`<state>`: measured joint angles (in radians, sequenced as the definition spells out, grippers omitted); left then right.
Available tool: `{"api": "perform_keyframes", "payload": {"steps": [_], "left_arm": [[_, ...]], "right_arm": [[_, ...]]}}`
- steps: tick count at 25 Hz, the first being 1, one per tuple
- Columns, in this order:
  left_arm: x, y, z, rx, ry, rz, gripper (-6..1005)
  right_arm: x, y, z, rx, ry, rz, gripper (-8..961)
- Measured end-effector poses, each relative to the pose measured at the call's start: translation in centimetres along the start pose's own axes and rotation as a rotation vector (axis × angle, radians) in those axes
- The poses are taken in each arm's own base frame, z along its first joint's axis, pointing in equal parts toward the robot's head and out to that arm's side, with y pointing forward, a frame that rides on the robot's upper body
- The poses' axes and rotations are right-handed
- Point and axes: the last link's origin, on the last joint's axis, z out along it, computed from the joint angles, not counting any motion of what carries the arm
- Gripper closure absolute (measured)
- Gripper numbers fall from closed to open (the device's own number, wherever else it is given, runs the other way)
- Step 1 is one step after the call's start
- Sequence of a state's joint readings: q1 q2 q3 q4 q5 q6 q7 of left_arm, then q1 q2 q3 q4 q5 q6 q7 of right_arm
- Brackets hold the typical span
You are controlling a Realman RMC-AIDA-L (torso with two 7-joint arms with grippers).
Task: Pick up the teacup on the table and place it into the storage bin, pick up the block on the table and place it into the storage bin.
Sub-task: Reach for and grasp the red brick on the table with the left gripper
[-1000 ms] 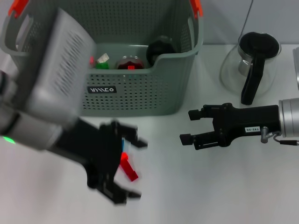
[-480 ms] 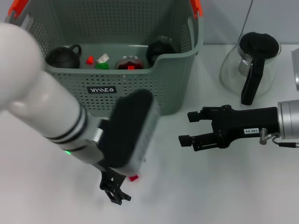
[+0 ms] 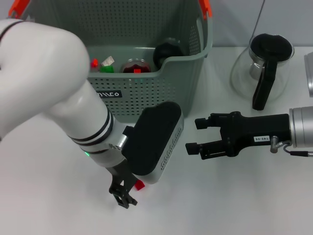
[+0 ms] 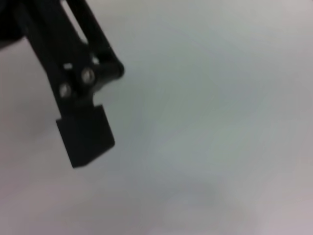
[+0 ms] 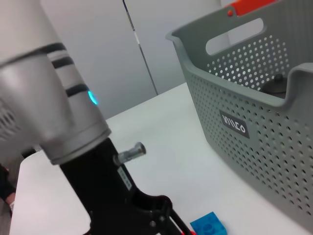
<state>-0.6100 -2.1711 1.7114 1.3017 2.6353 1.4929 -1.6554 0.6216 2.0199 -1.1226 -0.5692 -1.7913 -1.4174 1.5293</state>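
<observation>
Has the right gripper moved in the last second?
No. The right gripper sits at the same spot right of the storage bin, below the glass pot, jaws open.

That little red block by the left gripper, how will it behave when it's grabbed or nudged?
The red block, half hidden by the left gripper, looks like hard plastic, so probably stiff and light. Its flat faces suggest it won't roll, but on the smooth table a nudge would likely slide it. The right gripper hovers open nearby.
</observation>
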Motion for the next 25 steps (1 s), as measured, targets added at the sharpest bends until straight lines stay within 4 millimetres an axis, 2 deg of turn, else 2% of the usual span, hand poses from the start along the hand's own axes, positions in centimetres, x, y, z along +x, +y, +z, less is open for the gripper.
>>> {"api": "perform_keyframes", "payload": {"steps": [10,15,21,25], "left_arm": [[-0.4,-0.8,0.8,-0.015,-0.056,0.007,183],[-0.5,-0.9,1.3,-0.014,-0.073,0.014,390],[-0.4,-1.0,1.5,-0.011,-0.079,0.023,526],[-0.4,-1.0,1.6,-0.011,-0.082,0.026,557]], "right_arm": [[-0.1,-0.1,-0.1,0.004,-0.007,0.001,29],[-0.1,-0.1,-0.1,0.007,-0.007,0.002,29],[-0.2,-0.1,-0.1,0.008,-0.010,0.001,29],[-0.4,-0.2,0.0,0.011,-0.009,-0.004,29]]}}
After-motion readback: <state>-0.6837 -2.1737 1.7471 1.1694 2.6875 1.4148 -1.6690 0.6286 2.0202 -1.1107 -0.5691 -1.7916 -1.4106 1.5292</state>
